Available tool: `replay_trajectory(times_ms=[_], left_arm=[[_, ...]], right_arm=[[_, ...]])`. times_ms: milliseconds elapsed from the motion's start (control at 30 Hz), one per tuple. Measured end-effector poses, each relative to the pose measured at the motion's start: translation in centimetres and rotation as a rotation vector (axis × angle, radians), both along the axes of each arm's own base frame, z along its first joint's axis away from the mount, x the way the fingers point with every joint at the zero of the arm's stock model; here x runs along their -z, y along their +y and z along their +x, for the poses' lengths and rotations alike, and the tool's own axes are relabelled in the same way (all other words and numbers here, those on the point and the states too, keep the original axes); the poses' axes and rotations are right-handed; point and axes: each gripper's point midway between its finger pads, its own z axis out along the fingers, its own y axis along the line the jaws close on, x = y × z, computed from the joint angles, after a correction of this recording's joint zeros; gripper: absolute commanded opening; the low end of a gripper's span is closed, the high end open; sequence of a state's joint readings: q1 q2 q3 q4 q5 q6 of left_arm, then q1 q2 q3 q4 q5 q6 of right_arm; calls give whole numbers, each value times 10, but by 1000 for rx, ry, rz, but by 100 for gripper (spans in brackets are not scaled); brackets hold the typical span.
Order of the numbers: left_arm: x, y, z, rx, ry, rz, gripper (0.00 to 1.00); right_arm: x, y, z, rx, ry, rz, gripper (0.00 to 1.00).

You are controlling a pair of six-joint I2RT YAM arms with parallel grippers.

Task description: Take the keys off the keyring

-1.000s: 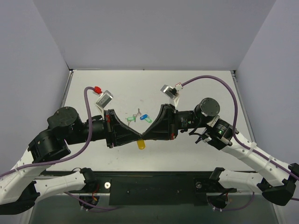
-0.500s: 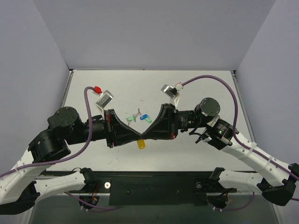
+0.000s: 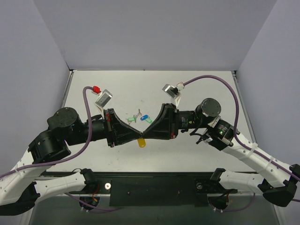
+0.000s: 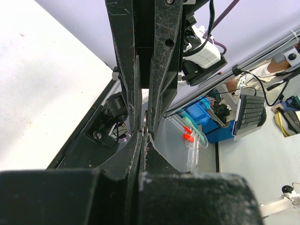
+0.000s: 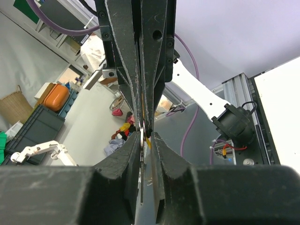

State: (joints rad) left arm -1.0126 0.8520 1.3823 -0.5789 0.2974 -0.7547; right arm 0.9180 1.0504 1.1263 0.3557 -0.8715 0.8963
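Observation:
My two grippers meet tip to tip above the table's near middle. The left gripper [image 3: 139, 136] is shut on the thin metal ring of the keyring, which shows as a glint [image 4: 145, 127] at its closed fingertips in the left wrist view [image 4: 144, 133]. The yellow tag [image 3: 142, 144] hangs below the meeting point. The right gripper [image 3: 145, 136] comes from the right. In the right wrist view [image 5: 146, 136] its jaws stand narrowly apart around a thin silver key [image 5: 141, 159], with a sliver of the yellow tag [image 5: 148, 140] beside it.
A green key tag [image 3: 132, 120] and a blue key tag [image 3: 146, 118] lie on the white table [image 3: 197, 89] just behind the grippers, with a small grey key [image 3: 139, 112] by them. Grey walls stand on three sides. A black rail [image 3: 154, 185] runs along the front.

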Motion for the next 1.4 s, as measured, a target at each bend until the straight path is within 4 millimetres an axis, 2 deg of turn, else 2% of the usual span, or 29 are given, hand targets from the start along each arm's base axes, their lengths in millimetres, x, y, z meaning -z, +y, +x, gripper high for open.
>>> replay_trajectory(times_ms=[167, 233, 633, 1400], left_arm=[[-2, 1, 1, -8, -4, -6, 0], [-2, 1, 1, -12, -6, -9, 0], [-3, 4, 5, -46, 3, -32, 0], [-4, 11, 28, -195, 38, -144, 0]], right_arm=[[0, 0, 1, 3, 0, 1, 9], [0, 0, 1, 4, 0, 1, 0], [-2, 1, 5, 29, -5, 14, 0], [-5, 7, 25, 133, 42, 53, 0]])
